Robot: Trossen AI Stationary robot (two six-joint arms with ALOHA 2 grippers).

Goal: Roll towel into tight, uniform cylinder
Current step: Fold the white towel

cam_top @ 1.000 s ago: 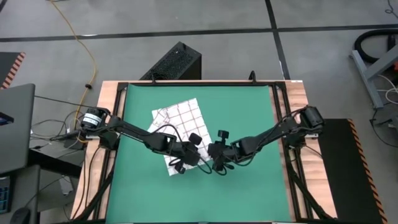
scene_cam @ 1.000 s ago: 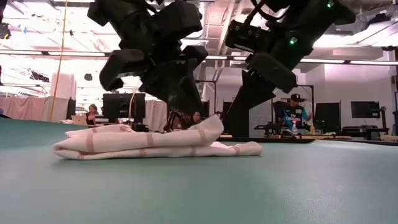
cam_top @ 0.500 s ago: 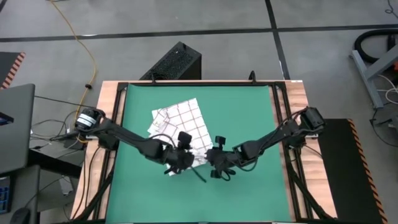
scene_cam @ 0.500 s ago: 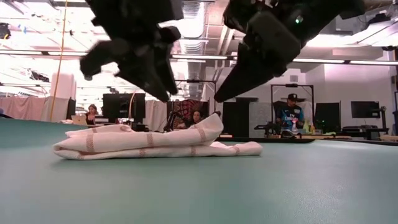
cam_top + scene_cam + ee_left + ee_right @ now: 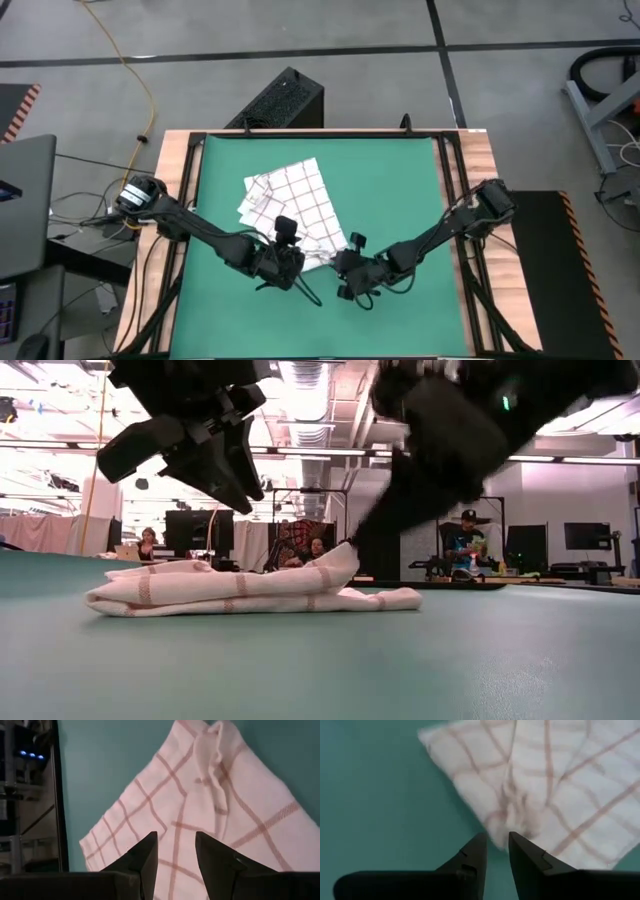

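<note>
Rolling is barely beginning: towel (image 5: 289, 210) is lying rumpled and mostly flat toward the mat's (image 5: 400, 180) left side, both grippers (image 5: 292, 268) (image 5: 347, 277) hovering slightly parted, empty, at its near edge.

Checked towel (image 5: 290, 205) — flat, one corner rumpled.

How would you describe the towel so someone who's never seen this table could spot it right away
Look at the green mat covering the table, then at its left-centre, just ahead of the left gripper and right gripper. The towel lies there flat and rumpled: the only cloth, white with a red-brown grid of checks.
</note>
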